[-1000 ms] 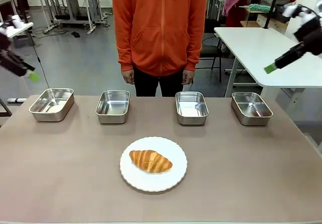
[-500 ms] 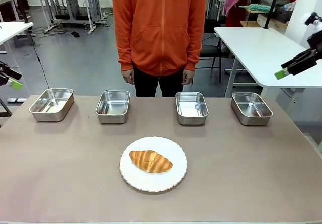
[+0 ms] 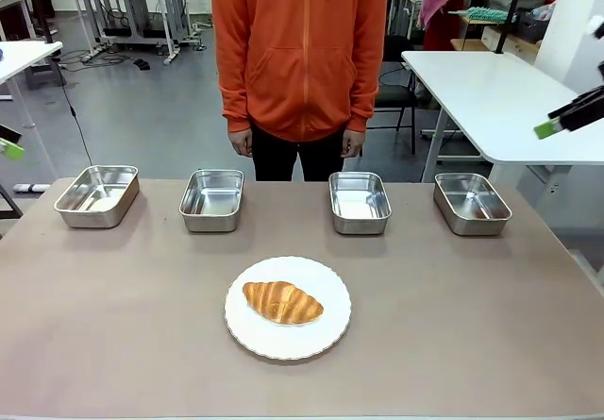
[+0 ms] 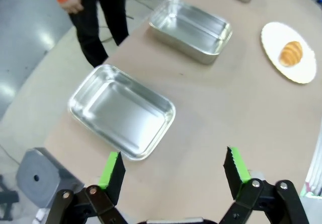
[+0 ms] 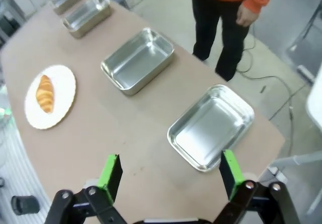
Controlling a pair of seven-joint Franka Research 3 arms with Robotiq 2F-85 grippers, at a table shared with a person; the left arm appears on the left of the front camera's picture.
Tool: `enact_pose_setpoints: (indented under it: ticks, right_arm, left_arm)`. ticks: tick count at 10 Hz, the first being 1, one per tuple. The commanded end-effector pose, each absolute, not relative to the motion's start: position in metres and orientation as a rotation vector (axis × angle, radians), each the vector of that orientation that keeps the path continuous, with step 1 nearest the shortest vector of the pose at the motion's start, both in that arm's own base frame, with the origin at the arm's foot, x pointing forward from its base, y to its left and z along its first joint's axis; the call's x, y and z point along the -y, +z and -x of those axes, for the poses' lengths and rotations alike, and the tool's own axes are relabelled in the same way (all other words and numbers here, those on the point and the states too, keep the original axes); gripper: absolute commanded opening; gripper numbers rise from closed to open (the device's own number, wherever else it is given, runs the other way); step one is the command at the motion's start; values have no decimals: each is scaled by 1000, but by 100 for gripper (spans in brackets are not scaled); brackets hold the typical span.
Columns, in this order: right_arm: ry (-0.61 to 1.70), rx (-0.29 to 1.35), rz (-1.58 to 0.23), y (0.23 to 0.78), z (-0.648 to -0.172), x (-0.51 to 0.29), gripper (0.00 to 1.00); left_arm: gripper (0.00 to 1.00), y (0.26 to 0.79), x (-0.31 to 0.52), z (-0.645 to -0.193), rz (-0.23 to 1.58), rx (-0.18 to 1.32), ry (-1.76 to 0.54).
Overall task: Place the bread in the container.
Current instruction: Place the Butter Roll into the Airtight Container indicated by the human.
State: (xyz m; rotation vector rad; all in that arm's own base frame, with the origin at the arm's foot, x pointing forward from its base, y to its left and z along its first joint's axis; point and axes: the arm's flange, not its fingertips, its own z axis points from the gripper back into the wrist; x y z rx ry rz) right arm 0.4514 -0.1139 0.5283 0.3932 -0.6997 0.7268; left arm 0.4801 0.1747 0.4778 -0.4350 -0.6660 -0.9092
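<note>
The bread, a golden-brown croissant, lies on a round white plate at the middle front of the brown table. Four alike steel pans stand in a row behind it: far left, left of centre, right of centre, far right; all look empty. My left gripper hangs off the table's left end, and in its wrist view it stands open, short of the nearest pan. My right gripper hovers high beyond the right end, open, off to the side of the nearest pan.
A person in an orange hoodie stands at the far side, hands hanging by the thighs. A white table stands beyond the right corner. The wrist views also show the croissant on its plate.
Both grippers have drawn outward toward the picture's edges, the left one further left, the right one further right. The croissant, plate and pans have not moved.
</note>
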Motion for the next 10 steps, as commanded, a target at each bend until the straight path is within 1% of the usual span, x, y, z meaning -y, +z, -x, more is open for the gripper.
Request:
enact_pose_setpoints:
  ticks: [1, 4, 6, 8, 10]
  right_arm:
    - [698, 757, -452, 535, -461, 136, 100]
    - [657, 810, -489, 546, -461, 154, 100]
    - [645, 826, -510, 553, -460, 156, 100]
    - [603, 832, -526, 559, -462, 155, 100]
    - [585, 831, -535, 561, -463, 153, 100]
  left_arm:
    - [100, 491, -189, -489, 494, 700, -852]
    - [100, 509, -196, -484, 558, 722, -751]
    - [100, 516, -197, -479, 559, 735, -713]
    - [100, 518, -193, -480, 549, 710, -654]
    - [100, 526, -189, -474, 553, 735, -637]
